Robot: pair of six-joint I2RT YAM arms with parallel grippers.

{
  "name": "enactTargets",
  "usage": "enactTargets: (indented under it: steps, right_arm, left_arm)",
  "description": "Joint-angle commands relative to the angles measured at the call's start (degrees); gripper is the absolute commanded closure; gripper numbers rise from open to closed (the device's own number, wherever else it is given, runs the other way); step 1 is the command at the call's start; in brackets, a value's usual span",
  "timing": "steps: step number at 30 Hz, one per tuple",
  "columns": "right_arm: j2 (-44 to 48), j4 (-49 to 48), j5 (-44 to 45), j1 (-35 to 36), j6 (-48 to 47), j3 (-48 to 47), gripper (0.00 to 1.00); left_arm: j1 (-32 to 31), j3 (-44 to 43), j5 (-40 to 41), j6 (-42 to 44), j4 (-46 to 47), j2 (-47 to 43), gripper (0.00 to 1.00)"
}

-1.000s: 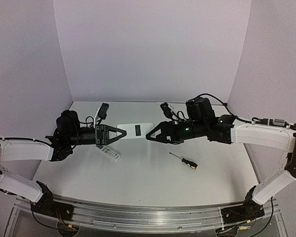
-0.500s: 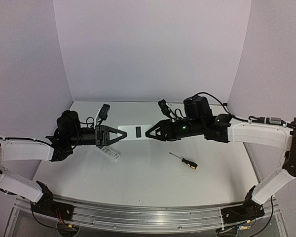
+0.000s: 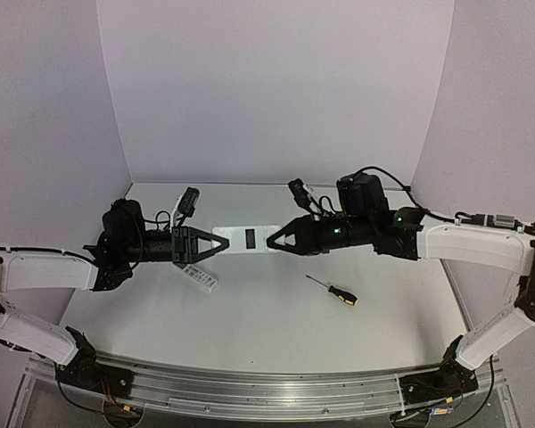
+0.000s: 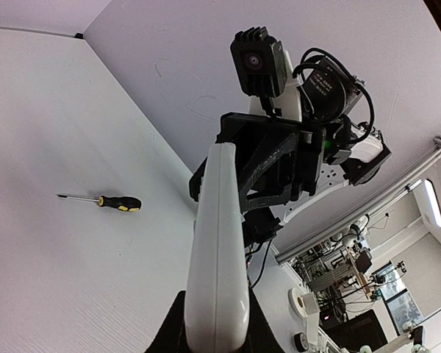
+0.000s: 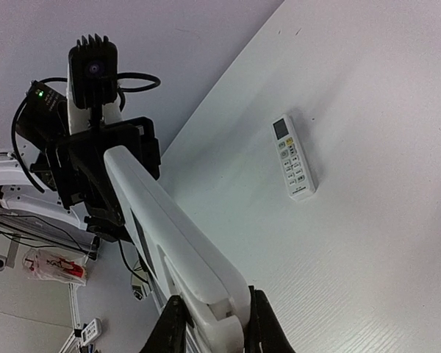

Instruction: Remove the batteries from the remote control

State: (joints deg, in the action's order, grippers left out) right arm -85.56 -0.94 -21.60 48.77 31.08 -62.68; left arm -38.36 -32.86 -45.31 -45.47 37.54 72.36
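So, 2 grippers, 2 remotes and 1 screwdriver, over 1 white table [image 3: 267,339]. L gripper [image 3: 223,240] is closed tight on the left end of the remote control [image 3: 239,237]. In the left wrist view its dark fingers [image 4: 170,337] press on both sides of the white body. R gripper [image 3: 270,241] is closed on the other end, w/ its fingers [image 5: 170,331] pinching it from both sides in the right wrist view. The remote control hangs in the air btwn the 2 grippers, lying level above the back middle of the table, not touching it. It looks long and white w/ smooth round ends, plain side up. A small dark label [image 3: 250,236] sits on that top side, nearer the R gripper; too small to read. The other remote [image 3: 199,275], slim and white w/ grey buttons, lies flat on the table near the L gripper, on its near side. The screwdriver [image 3: 335,292], black and yellow handle, lies on the table on the near side of the R gripper, well apart from both remotes
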Motion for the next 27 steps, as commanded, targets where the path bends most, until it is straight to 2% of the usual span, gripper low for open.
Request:
enactTargets:
  steps: [1,9,15,19,24,27]
  right_arm:
    - [1.30,4.77,9.27,-0.05,0.21,0.52,0.81]
    - [-0.09,11.10,11.87,-0.06,1.41,-1.84,0.82]
    - [-2.42,12.20,11.23,-0.04,3.49,-3.55,0.81]
    - [-4.77,13.10,10.20,0.01,5.55,-6.23,0.84]
    - [-4.33,16.78,14.73,0.05,5.65,-6.32,0.86]
    - [-4.02,17.68,15.16,0.02,5.50,-6.15,0.94]
  left_arm:
    - [-0.93,-1.18,-0.70,-0.08,1.20,-2.82,1.00]
    - [-0.93,-2.75,1.44,1.77,-6.61,-4.04,1.00]
    - [-0.93,-3.00,0.96,3.23,-7.94,-4.55,1.00]
    - [-0.93,-3.41,2.79,4.25,-10.15,-4.54,1.00]
    - [-0.93,-3.69,6.59,4.83,-13.96,-5.01,1.00]
    - [-0.94,-3.94,8.04,5.53,-16.29,-5.07,1.00]
